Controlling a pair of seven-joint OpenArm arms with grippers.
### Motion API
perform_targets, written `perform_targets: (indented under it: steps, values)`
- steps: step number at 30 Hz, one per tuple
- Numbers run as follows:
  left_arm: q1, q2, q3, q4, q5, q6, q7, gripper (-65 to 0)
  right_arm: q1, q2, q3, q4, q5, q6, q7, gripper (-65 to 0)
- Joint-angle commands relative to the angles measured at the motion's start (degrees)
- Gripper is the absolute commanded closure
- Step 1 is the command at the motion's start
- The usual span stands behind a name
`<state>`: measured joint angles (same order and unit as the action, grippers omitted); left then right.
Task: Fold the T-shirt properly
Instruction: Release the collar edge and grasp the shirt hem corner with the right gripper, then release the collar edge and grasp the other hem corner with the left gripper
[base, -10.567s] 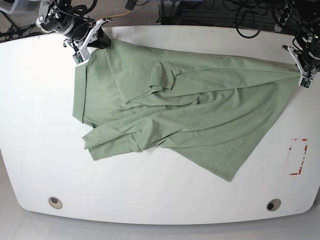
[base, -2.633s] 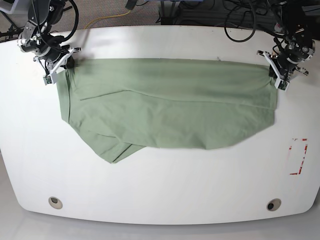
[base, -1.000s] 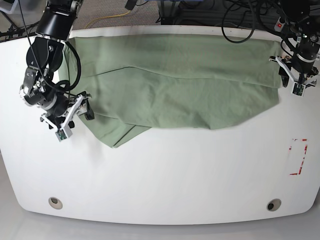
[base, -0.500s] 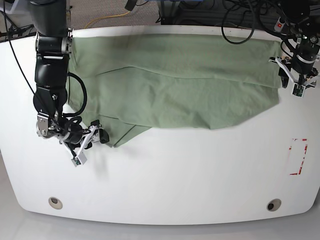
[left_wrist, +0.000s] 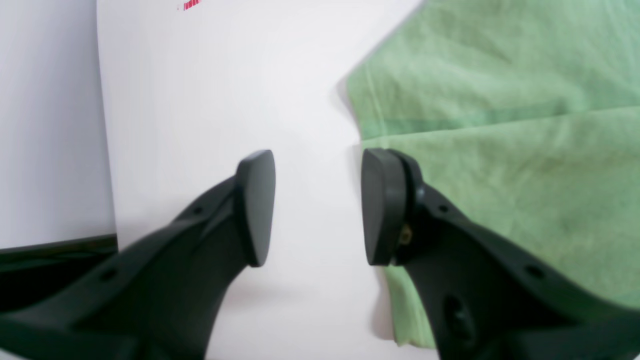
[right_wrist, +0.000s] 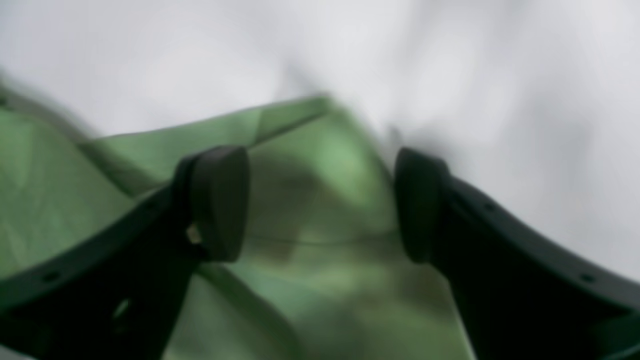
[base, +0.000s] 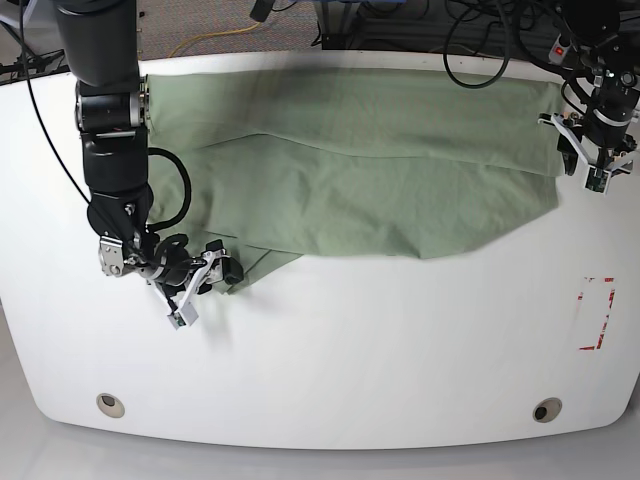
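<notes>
- Fabric of the T-shirt (base: 370, 160) is pale sage green, spread wide across the far half of the white table (base: 330, 370), with soft creases and a folded layer running across its middle.
- Nearest the viewer, the garment narrows to a pointed corner at its lower left in the base view, lying flat on the tabletop.
- Right gripper (base: 205, 283) sits low at that pointed corner; its arm comes down from the far left edge of the table and bends toward the cloth.
- Right wrist view, though blurred, shows the right gripper (right_wrist: 320, 205) with its jaws spread wide and the green corner lying between them; neither pad visibly presses the cloth.
- Red-and-white marking (base: 597, 313) lies on the bare table near the right edge, well apart from the shirt.
- Left gripper (base: 590, 160) hangs at the shirt's far right edge, pointing down.
- Left wrist view shows the left gripper (left_wrist: 317, 207) partly spread and holding nothing, with bare table between the fingertips and one finger (left_wrist: 382, 205) above the shirt's edge (left_wrist: 500, 125).
- Compared with half a second before, the right gripper has moved a little rightward to the pointed corner, while the left gripper and the shirt lie as they did.
</notes>
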<state>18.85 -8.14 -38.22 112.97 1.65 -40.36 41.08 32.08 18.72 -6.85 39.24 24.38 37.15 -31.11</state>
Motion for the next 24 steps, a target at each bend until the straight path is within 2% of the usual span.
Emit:
perform_targets:
  steps: [1, 3, 5, 7, 10, 12, 14, 19, 24]
  values:
    - [-0.61, -0.87, -0.24, 0.92, -0.38, 0.36, -0.77, -26.5, 1.46, 0.58, 0.21, 0.62, 0.19, 0.17, 1.36, -31.1]
    - [-2.54, -0.87, -0.24, 0.92, -0.38, 0.36, -0.6, -26.7, 0.85, 0.05, 0.21, 0.54, 0.1, 0.17, 2.06, -23.1]
    - [-4.65, -1.05, -0.24, 0.83, -0.29, 0.36, 2.57, -28.1, 0.58, -0.13, 0.21, 0.62, 0.1, 0.17, 2.32, -15.1]
    - [-6.94, -1.13, 0.19, 0.57, -0.38, 0.36, 7.49, -33.9, 0.58, -0.13, 0.21, 0.8, 0.1, 0.17, 2.32, -7.6]
    - [-12.21, -1.13, 0.28, 0.22, -0.38, 0.36, 11.36, -42.9, 0.58, 0.05, 0.21, 0.98, 0.1, 0.17, 2.15, 0.0]
    - [-15.12, -0.87, 0.28, -0.75, -0.38, 0.36, 11.8, -48.6, 0.58, 0.14, 0.21, 0.98, 0.1, 0.17, 2.06, 0.0]
    - [-17.4, -0.87, 1.43, -2.33, -0.38, 0.36, 11.89, -51.7, 0.67, 0.14, 0.21, 1.06, 0.1, 0.17, 2.06, 0.0]
    - [-22.68, -0.87, 7.76, -10.15, -0.38, 6.12, 11.89, -52.2, 0.67, 0.14, 0.21, 1.06, 0.1, 0.17, 2.06, 0.0]
    - [-27.86, -1.13, 11.8, -20.0, -0.9, 6.64, 11.71, -52.2, 0.5, 0.14, 0.3, 1.06, 0.19, 0.17, 2.06, 0.0]
